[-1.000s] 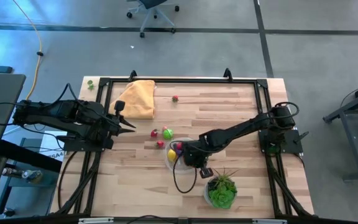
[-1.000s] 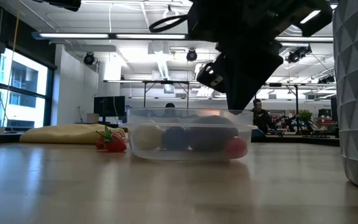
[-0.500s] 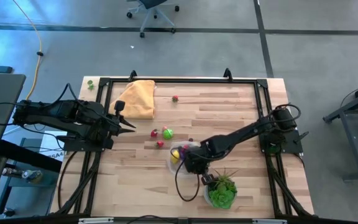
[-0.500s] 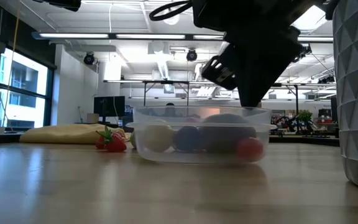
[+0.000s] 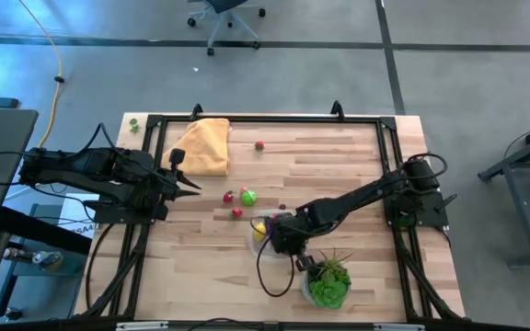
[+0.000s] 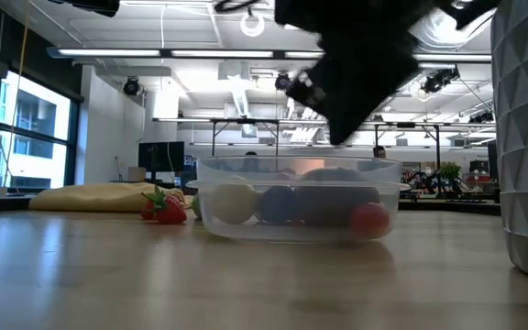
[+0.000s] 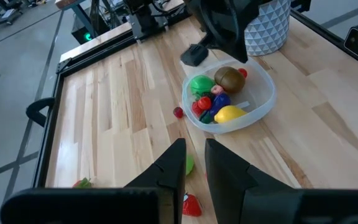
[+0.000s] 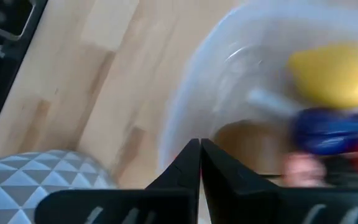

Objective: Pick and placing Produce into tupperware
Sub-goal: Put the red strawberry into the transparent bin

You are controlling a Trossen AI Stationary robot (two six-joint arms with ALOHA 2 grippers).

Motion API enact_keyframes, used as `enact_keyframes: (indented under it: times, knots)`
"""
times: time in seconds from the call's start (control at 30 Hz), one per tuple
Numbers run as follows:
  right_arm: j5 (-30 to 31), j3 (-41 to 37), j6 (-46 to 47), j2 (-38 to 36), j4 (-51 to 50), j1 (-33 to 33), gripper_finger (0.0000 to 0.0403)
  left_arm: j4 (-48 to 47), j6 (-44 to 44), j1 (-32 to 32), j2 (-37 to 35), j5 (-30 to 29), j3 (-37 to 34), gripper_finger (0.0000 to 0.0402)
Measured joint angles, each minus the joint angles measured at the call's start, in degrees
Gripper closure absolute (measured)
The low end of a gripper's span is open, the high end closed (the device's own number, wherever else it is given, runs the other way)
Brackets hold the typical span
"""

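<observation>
The tupperware point(image 5: 263, 230), round and clear, stands on the table and holds several pieces of produce point(image 7: 219, 99): yellow, green, brown, blue and red. My right gripper point(image 5: 282, 241) is shut and points steeply down just over the tupperware's rim point(image 8: 185, 106) on the plant's side. In the low view its tip point(image 6: 342, 137) hangs a little above the rim. Loose produce lies to the left: a green piece point(image 5: 247, 197) and red pieces point(image 5: 236, 212). My left gripper point(image 7: 194, 158) waits at the table's left edge, fingers a narrow gap apart and empty.
A potted plant point(image 5: 328, 280) in a white faceted pot point(image 6: 525, 137) stands close by the tupperware toward the near edge. A yellow cloth point(image 5: 203, 147) lies at the far left. One red piece point(image 5: 259, 145) lies near the far edge. A black frame point(image 5: 265, 118) rims the table.
The tupperware has slid a short way toward the plant with my right gripper at its rim, then stopped. My right gripper has since come up a little off the rim, still shut.
</observation>
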Motion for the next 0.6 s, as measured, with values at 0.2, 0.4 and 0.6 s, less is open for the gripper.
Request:
enact_keyframes:
  times: [0.2, 0.4, 0.6]
  knots:
    - [2.6, 5.6, -5.6, -5.7, -2.6, -4.6, 0.0402, 0.0, 0.0, 0.0, 0.0, 0.0, 0.0, 0.0350]
    - [2.8, 7.7, -8.9, -18.2, -2.4, -14.3, 0.0402, 0.0, 0.0, 0.0, 0.0, 0.0, 0.0, 0.0350]
    - [1.8, 7.7, -8.4, -31.9, -10.0, -23.4, 0.0403, 0.0, 0.0, 0.0, 0.0, 0.0, 0.0, 0.0350]
